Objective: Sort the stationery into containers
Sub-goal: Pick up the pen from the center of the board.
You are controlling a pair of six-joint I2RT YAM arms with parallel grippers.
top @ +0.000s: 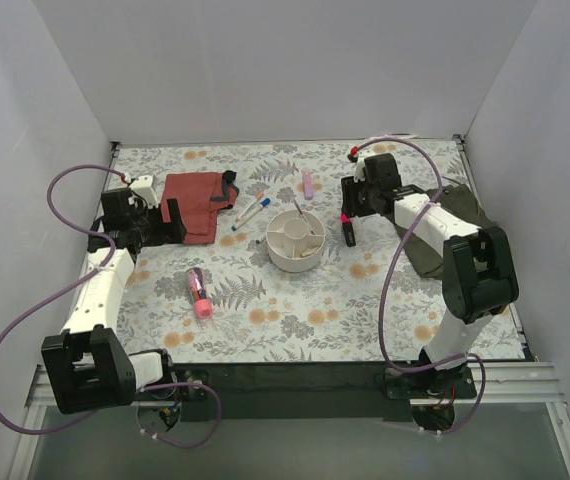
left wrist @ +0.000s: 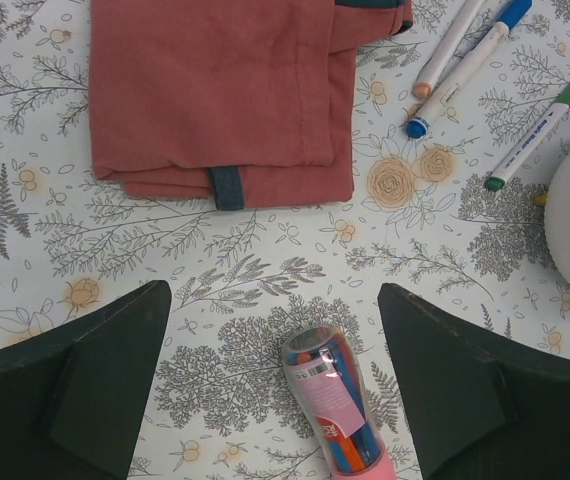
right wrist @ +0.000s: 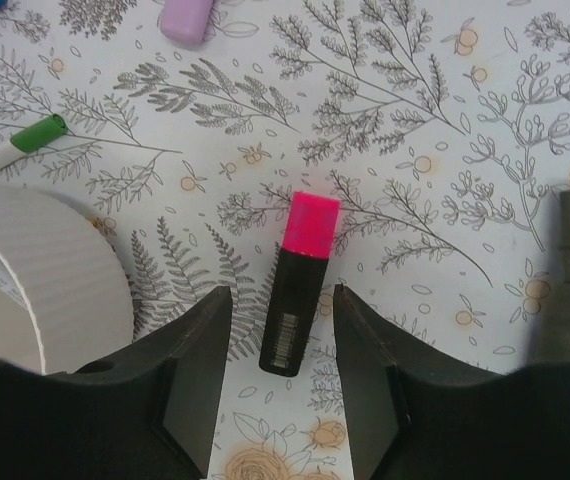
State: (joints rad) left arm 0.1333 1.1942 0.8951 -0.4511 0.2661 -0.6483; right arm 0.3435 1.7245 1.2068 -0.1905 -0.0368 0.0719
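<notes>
Black boxy highlighter (right wrist: pixel 296 310), pink cap (right wrist: pixel 313 222), smooth white organiser (right wrist: pixel 60 275) beside

Floral table (top: pixel 315 320) bears organiser (top: pixel 295 262), pens (top: pixel 250 212), highlighter (top: pixel 349 232), pink tube (top: pixel 199 293); rust cloth (top: pixel 197 200), olive cloth (top: pixel 427 260) too.

**White booth, flowered tabletop**

A table (top: pixel 265 330) covered in a pale print of grey ferns and small orange blossoms fills the middle. Plain white panels close it in: a back wall (top: pixel 285 70) at 12 o'clock, a left wall (top: pixel 25 120) at 9 o'clock and a right wall (top: pixel 555 130) at 3 o'clock. At 6 o'clock a black strip (top: pixel 295 378) edges the table, with a metal rail (top: pixel 510 378) at its end. The light is soft and even, and shadows are faint.
</notes>
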